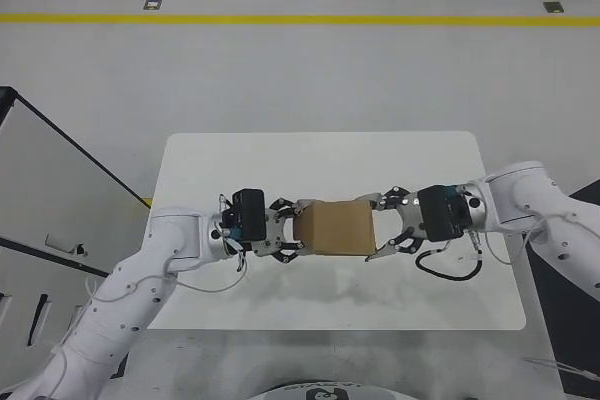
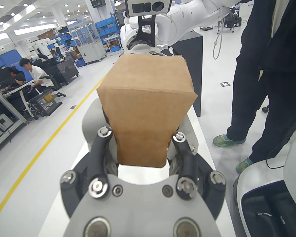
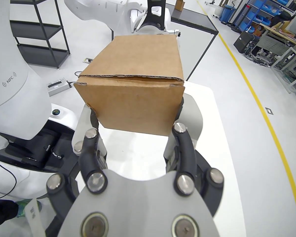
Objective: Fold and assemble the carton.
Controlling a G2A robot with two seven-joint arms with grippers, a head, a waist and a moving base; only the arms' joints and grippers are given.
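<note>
A brown cardboard carton (image 1: 335,228), folded into a box shape, hangs between my two grippers above the middle of the white table (image 1: 430,170). My left gripper (image 1: 298,230) clasps one end of the carton (image 2: 148,80), its fingers (image 2: 95,114) pressed against both sides. From the opposite end my right gripper (image 1: 377,228) is shut on the carton (image 3: 138,57), one finger (image 3: 187,109) on each side. The end facing the right wrist camera shows a folded flap with a seam along its upper edge. In the left wrist view my left gripper (image 2: 140,127) straddles the narrow near end.
The white table has bare surface all round the carton, with its front edge (image 1: 340,328) close to me. A black cabinet (image 1: 20,180) stands off the table's right side. A black stand (image 3: 194,20) with a small box on it lies beyond the table.
</note>
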